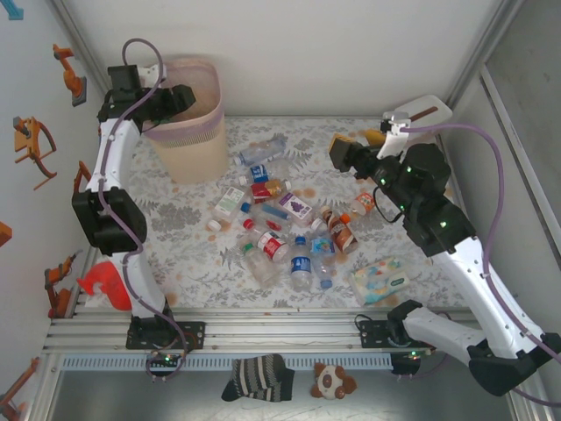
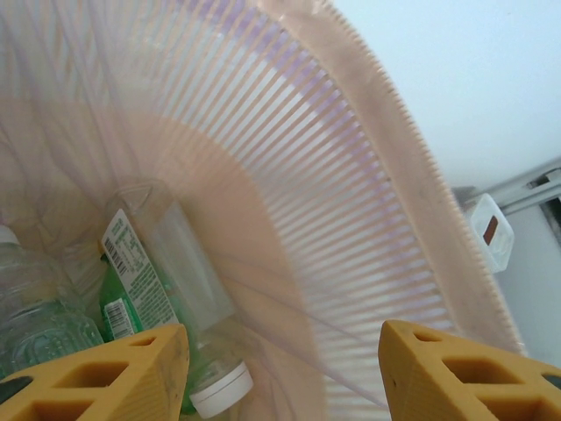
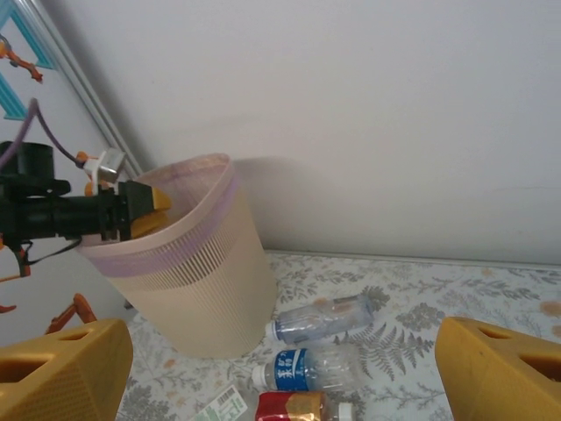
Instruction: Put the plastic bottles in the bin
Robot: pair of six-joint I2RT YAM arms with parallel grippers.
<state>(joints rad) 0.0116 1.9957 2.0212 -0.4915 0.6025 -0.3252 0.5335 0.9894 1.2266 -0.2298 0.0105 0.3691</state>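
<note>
Where the left gripper (image 2: 282,346) hung: above the mouth of the bin (image 1: 195,158), pointing down inside, its yellow fingers (image 2: 131,364) parted with nothing between them.
Inside the bin: a clear bottle with a white cap (image 2: 180,263) lay on the pink liner right beneath those fingers, with a green bottle (image 2: 118,316) and a second clear bottle (image 2: 39,307) beside it.
Right gripper (image 3: 280,351): spread wide and empty, raised over the far right of the table (image 1: 175,246), facing the bin across the heap.
Loose bottles (image 1: 273,247): a good many lay tumbled together mid-table, between the arms, near the bin but apart from it.
Bystanders: the wipes pack (image 1: 379,282) sat at the near right of the heap and the white tissue box (image 1: 419,112) in the far right corner.
Step in hand: to my eye, the drop-off end of a round for the left arm, with most of the job ahead.
Next move: I judged either arm would need to come down on one bottle at the heap's edge, jaws across its body, since the crowded ones looked ready to roll or get nudged.
</note>
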